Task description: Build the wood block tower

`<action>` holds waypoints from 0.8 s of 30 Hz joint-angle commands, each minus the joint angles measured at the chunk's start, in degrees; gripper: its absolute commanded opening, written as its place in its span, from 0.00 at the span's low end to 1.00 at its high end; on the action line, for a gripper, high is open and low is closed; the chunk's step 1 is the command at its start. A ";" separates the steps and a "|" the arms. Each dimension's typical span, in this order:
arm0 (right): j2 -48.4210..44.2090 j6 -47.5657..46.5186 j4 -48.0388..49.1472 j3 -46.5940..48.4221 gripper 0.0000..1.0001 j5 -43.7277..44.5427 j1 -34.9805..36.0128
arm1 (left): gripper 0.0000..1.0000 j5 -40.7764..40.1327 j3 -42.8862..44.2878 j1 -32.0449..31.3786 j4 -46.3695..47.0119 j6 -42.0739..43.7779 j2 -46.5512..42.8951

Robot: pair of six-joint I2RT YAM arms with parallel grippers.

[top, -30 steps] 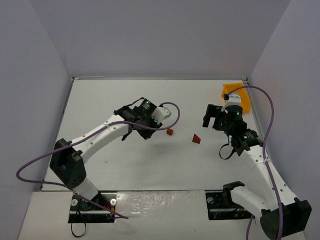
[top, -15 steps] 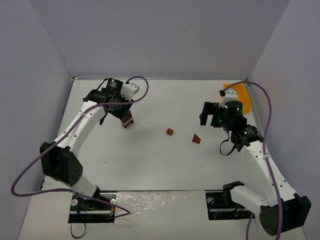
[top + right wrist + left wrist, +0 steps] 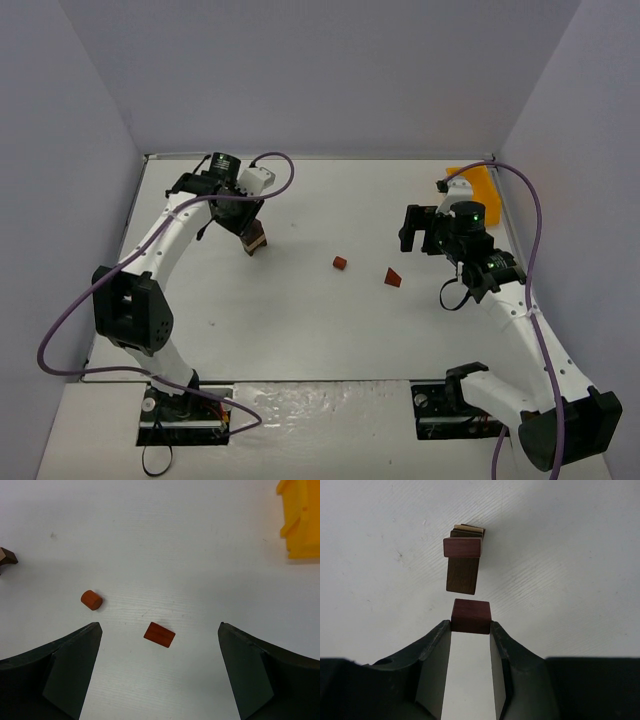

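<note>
My left gripper (image 3: 470, 625) is shut on a reddish-brown cube (image 3: 470, 616) held at its fingertips. Just beyond it stands the tower (image 3: 463, 562), a narrow stack with a reddish top, a dark brown piece under it and a pale piece above a dark brown one at the bottom. In the top view the left gripper (image 3: 250, 230) hovers at the tower (image 3: 256, 242) at the far left. My right gripper (image 3: 160, 626) is open and empty above an orange-red wedge (image 3: 159, 634), with a small orange-red cylinder (image 3: 91, 600) to its left. Both lie mid-table: the wedge (image 3: 393, 278) and the cylinder (image 3: 340, 263).
A yellow plastic bin (image 3: 475, 185) stands at the far right corner, also in the right wrist view (image 3: 300, 520). Grey walls enclose the white table (image 3: 300, 320) on three sides. Purple cables loop off both arms.
My left arm swung from the table's middle to the far left with the cube and now holds almost still by the tower. My right gripper shifted slightly left.
</note>
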 commanded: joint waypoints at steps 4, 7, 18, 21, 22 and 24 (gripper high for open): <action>-0.73 -1.11 1.86 0.69 1.00 -0.58 -0.24 | 0.00 2.96 1.90 1.91 3.58 2.78 -0.18; -0.64 -1.21 1.86 0.69 1.00 -0.49 -0.24 | 0.00 2.90 1.99 2.35 3.58 3.04 0.37; -0.67 -1.37 1.86 0.51 1.00 -0.05 -0.24 | 0.00 3.39 1.70 2.45 4.14 3.91 1.69; -0.64 -1.36 1.86 0.51 1.00 0.02 -0.24 | 0.00 3.39 1.41 2.59 4.57 4.00 1.75; -0.69 -1.42 1.86 0.51 1.00 0.03 -0.24 | 0.00 3.46 1.12 2.71 4.79 4.00 1.75; -0.81 -1.37 1.86 0.42 1.00 0.12 -0.32 | 0.00 4.02 0.48 2.96 5.38 4.00 1.87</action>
